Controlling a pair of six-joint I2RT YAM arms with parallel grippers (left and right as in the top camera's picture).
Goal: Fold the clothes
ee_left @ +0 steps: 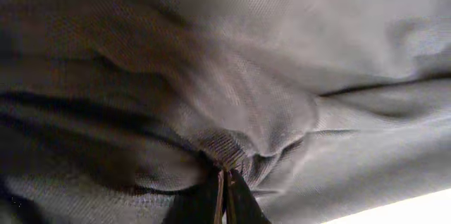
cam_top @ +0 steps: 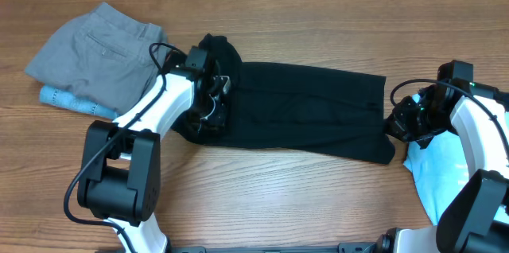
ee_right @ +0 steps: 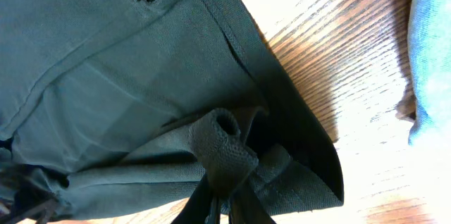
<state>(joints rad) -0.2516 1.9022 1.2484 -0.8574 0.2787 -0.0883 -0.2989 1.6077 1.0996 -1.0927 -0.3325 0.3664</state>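
The black trousers [cam_top: 302,110] lie stretched across the middle of the table, left to right. My left gripper [cam_top: 208,98] is at their bunched left end, shut on a fold of the black cloth [ee_left: 232,150]; its fingertips [ee_left: 224,185] pinch it. My right gripper [cam_top: 398,122] is at the trousers' right end, shut on a rolled fold of the black fabric [ee_right: 222,146]; its fingertips [ee_right: 222,206] show at the bottom of the right wrist view. No logo or label shows.
Grey shorts [cam_top: 99,50] with a back pocket lie at the back left on a light-blue printed cloth [cam_top: 67,100]. A pale blue garment [cam_top: 445,173] lies at the right edge; it also shows in the right wrist view [ee_right: 430,48]. The wooden table [cam_top: 278,197] is bare in front.
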